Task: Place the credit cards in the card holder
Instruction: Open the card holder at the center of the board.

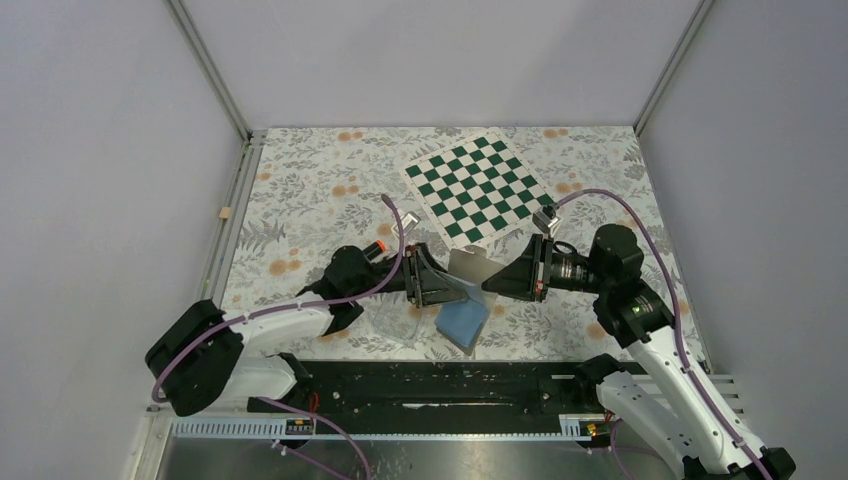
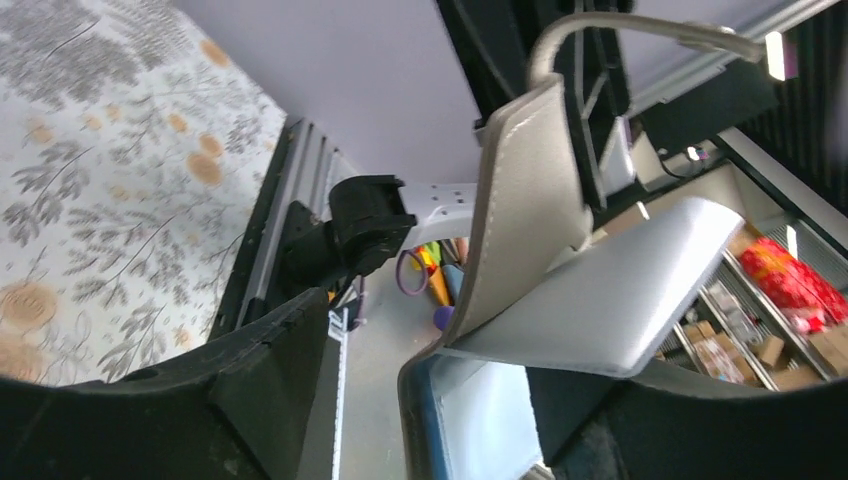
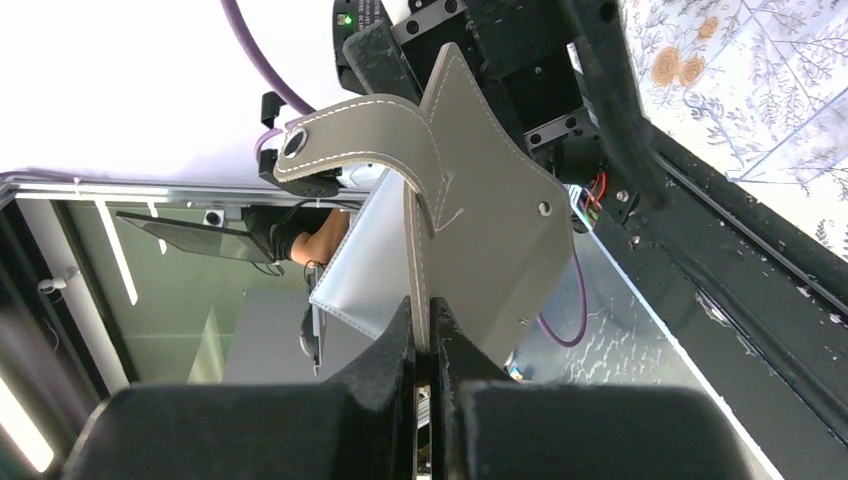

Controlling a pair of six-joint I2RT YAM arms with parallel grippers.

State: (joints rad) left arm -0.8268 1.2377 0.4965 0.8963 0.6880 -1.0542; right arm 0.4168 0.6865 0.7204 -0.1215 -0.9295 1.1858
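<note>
The grey card holder hangs open in the air between my two grippers, its pale blue inside sagging toward the table. My right gripper is shut on the edge of one grey panel, whose strap with a snap stud curls over. My left gripper is open; the holder's folded edge sits between its jaws and one panel rests against the right finger. In the top view the left gripper faces the right gripper. No credit cards show in any view.
A green-and-white chessboard lies at the back of the floral cloth. A black marker with an orange tip lies by the left arm. A clear plastic tray sits under the left gripper. The black base rail runs along the near edge.
</note>
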